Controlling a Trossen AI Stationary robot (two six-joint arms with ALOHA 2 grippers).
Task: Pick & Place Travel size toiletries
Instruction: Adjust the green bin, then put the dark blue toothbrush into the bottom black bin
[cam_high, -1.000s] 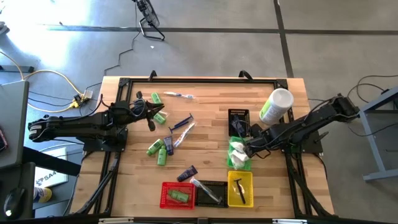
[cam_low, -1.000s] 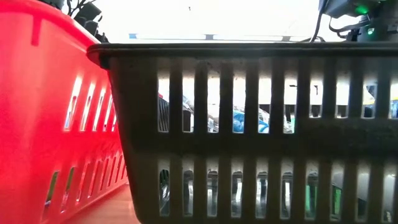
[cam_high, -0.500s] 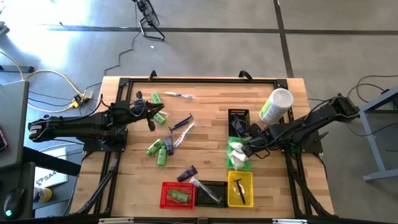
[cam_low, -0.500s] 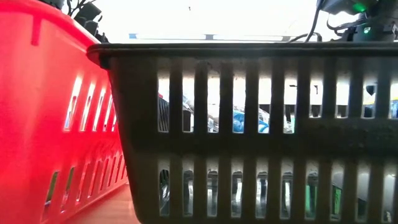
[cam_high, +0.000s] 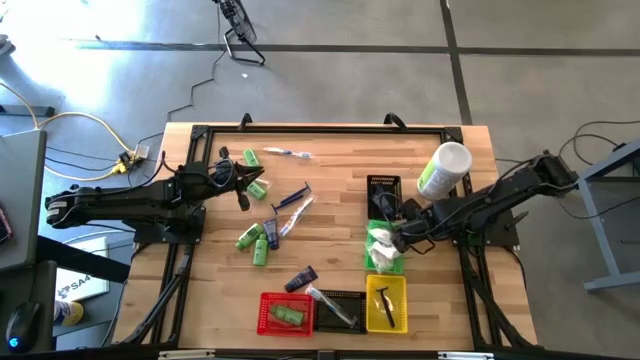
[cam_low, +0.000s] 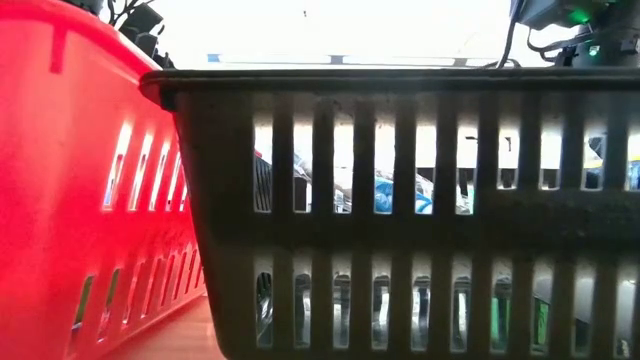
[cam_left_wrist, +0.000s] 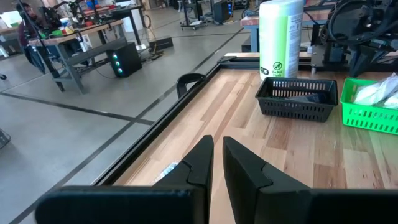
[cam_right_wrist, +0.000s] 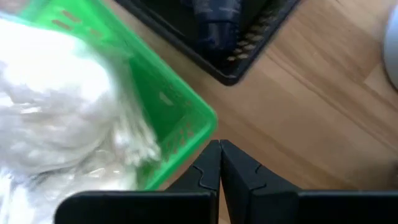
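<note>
Travel size toiletries lie loose on the wooden table's left half: green bottles (cam_high: 248, 238), a navy tube (cam_high: 300, 279) and clear-wrapped toothbrushes (cam_high: 293, 198). My left gripper (cam_high: 243, 190) (cam_left_wrist: 216, 152) hangs level above them, pointing toward the table's right edge. Its fingers are almost together with nothing between them. My right gripper (cam_high: 398, 238) (cam_right_wrist: 219, 152) is shut and empty. It points steeply down over the right-hand corner of the green basket (cam_right_wrist: 180, 118), which holds white packets (cam_right_wrist: 56, 106).
A black basket (cam_high: 384, 192) with a navy tube (cam_right_wrist: 216, 15) stands beyond the green one, and a white and green bottle (cam_high: 443, 170) stands to its right. Red (cam_high: 283, 313), black (cam_high: 335, 310) and yellow (cam_high: 386, 303) baskets line the near edge; the red and black ones fill the low view.
</note>
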